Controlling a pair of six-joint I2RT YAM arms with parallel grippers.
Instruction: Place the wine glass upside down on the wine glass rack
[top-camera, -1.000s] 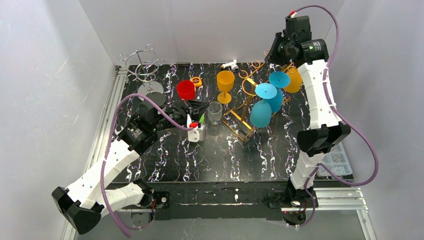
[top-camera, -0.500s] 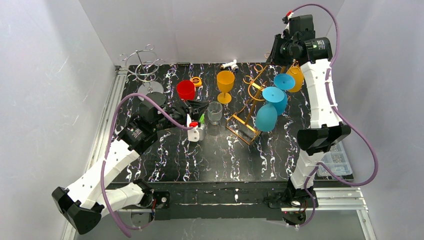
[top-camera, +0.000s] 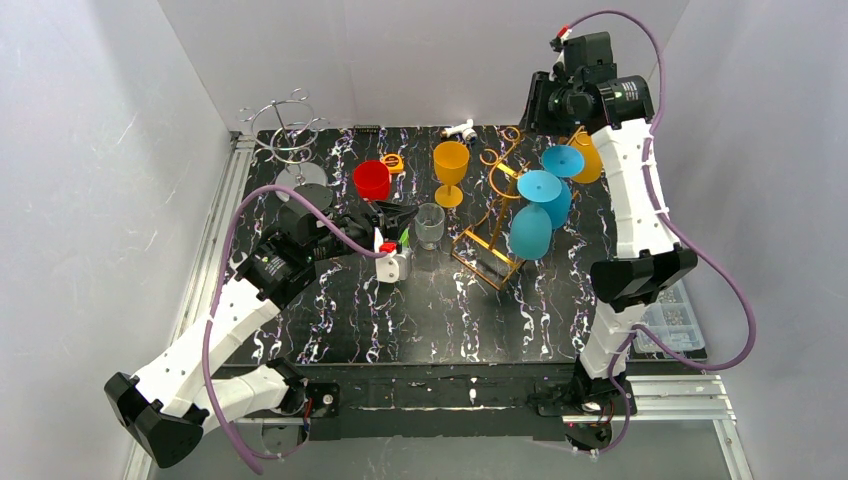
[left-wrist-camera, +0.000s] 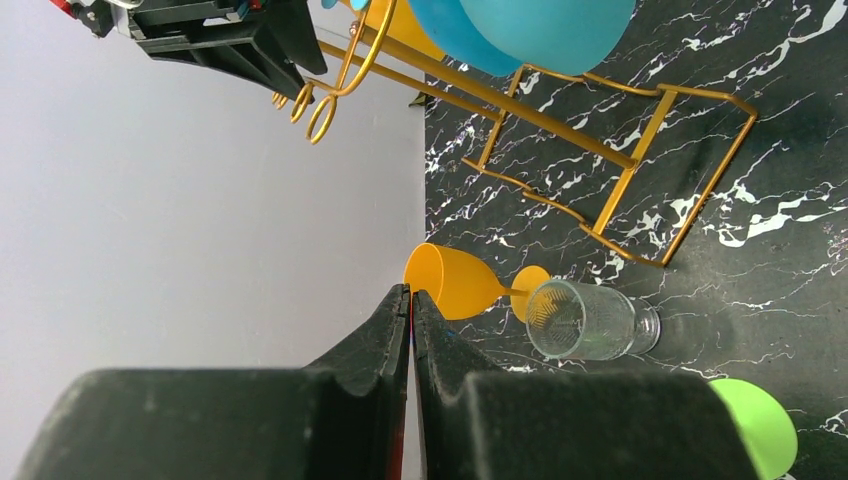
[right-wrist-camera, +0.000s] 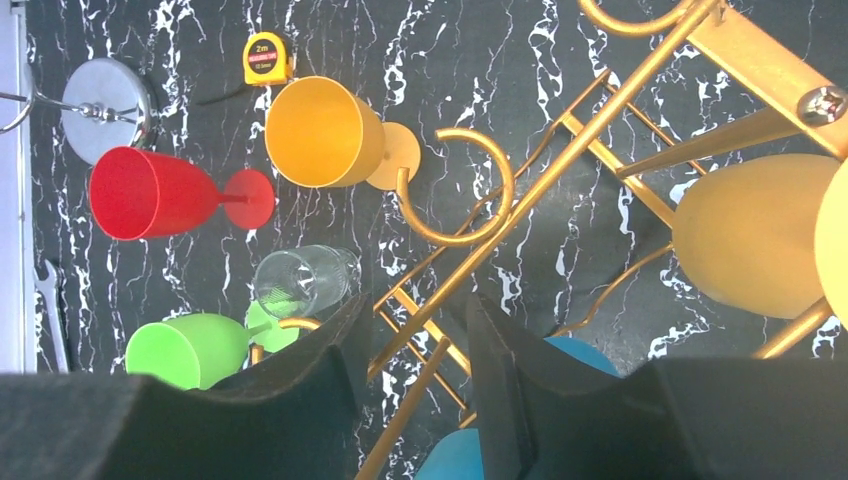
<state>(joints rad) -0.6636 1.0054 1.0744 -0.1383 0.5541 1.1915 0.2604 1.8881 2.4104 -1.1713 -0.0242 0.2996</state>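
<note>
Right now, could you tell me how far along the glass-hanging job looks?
Done: two blue glasses and an orange glass hang upside down on the gold rack. In hand: nothing; the right gripper is open over the rack, the left gripper shut and empty. Left: the yellow glass, red glass and green glass stand on the table.

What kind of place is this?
Probably a robot laboratory cell: plain white panel walls enclose a black marbled tabletop, with a white left arm and right arm bolted at its near edge.
</note>
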